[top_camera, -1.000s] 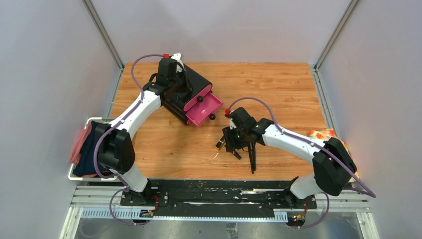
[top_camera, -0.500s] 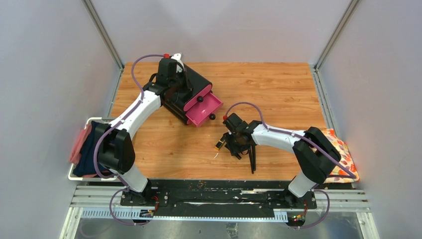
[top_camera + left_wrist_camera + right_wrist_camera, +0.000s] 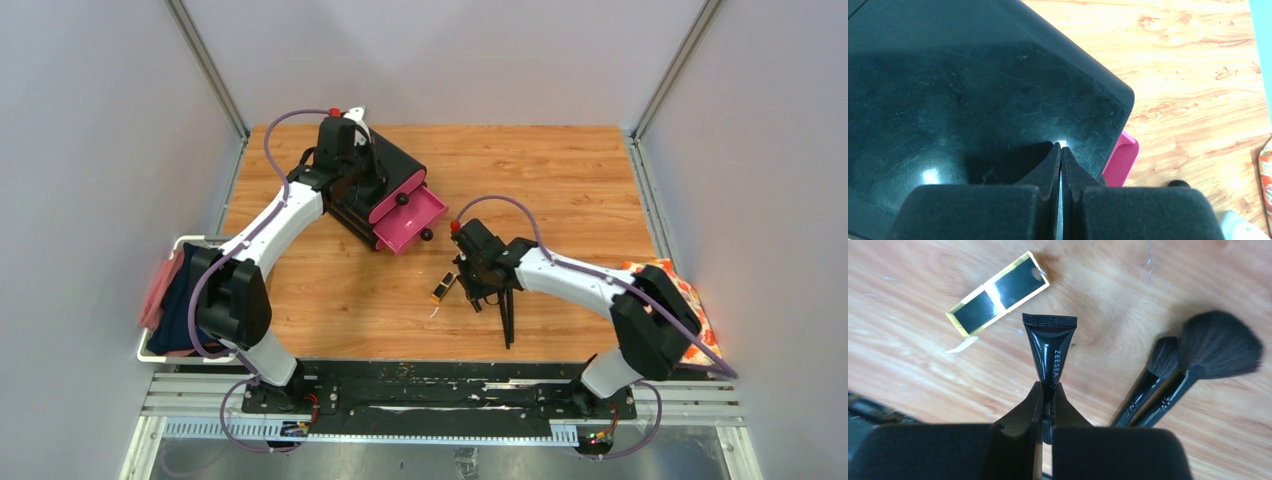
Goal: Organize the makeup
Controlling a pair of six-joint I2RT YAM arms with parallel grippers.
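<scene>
Wooden table (image 3: 560,170). Far left: black box (image 3: 398,160) with two pink drawers, lower drawer (image 3: 415,222) pulled out. Near right edge: orange floral cloth (image 3: 690,300). Near left, beside table: white basket (image 3: 150,352) holding pink and dark cloths.

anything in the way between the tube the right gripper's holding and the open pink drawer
Nothing visible blocks it. The right gripper is shut on the black tube, and the top view shows only bare table between it and the open pink drawer. The black-and-gold case lies flat, just left of that path.
</scene>
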